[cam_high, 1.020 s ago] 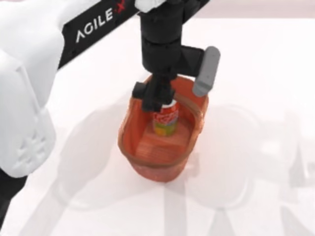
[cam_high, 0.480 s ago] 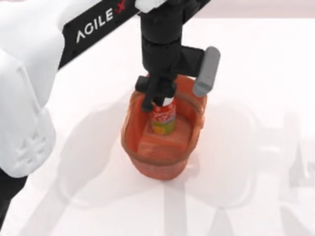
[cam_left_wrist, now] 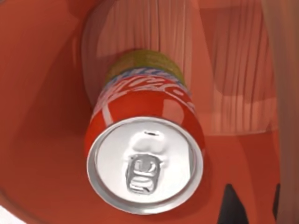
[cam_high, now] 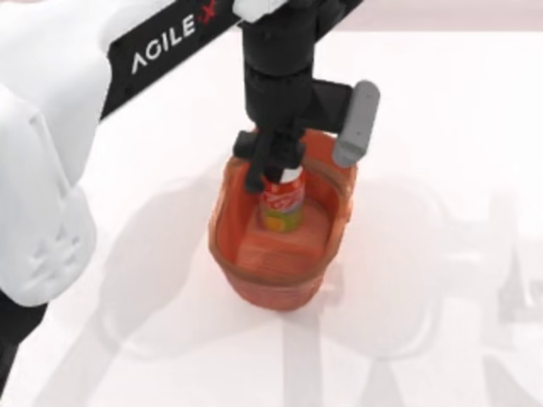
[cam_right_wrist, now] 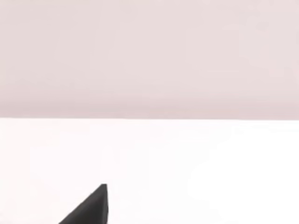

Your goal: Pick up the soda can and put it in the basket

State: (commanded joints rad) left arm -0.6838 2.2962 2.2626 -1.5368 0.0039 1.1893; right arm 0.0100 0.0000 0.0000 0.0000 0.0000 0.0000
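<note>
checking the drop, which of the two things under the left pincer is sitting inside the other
The soda can: small, red over lime green with a silver top, it stands inside the much larger orange-red wicker basket, directly below the left pincer.

left gripper over basket | soda can upright inside

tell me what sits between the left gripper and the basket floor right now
The soda can. In the top view it stands upright inside the basket, directly beneath the left gripper; the left wrist view shows its silver top with the basket floor behind.
</note>
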